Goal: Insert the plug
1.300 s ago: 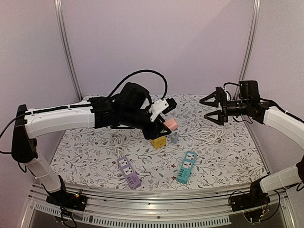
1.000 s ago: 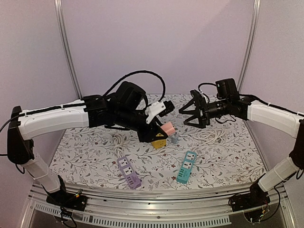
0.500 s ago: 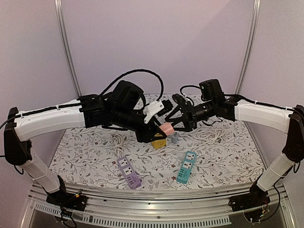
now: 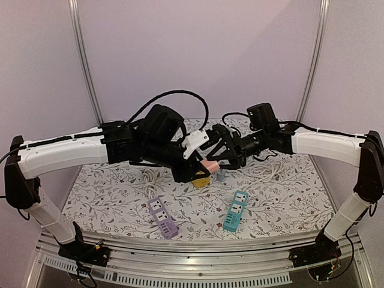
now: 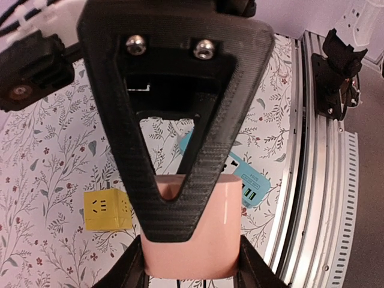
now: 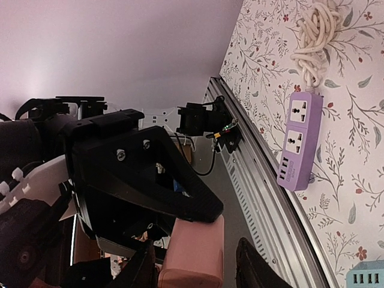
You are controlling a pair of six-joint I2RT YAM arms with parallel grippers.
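A pink plug (image 4: 209,163) hangs in the air above the table's middle, between both arms. My left gripper (image 4: 203,165) is shut on it; in the left wrist view its fingers (image 5: 133,267) press both sides of the pink plug (image 5: 198,240). My right gripper (image 4: 217,157) has come in from the right, and its fingers (image 6: 255,267) flank the same plug (image 6: 195,252), closing in on it. A yellow socket cube (image 4: 200,179) sits on the table just below the plug.
A small grey piece (image 4: 221,176) stands beside the yellow cube. A teal power strip (image 4: 236,210) and a purple power strip (image 4: 162,217) lie toward the front. Coiled white cables (image 4: 267,171) lie on the right, with another cable (image 4: 149,177) on the left.
My right arm has swung left to the pink plug and its jaws are closing from wide open onto it. The left arm has kept the plug almost still.
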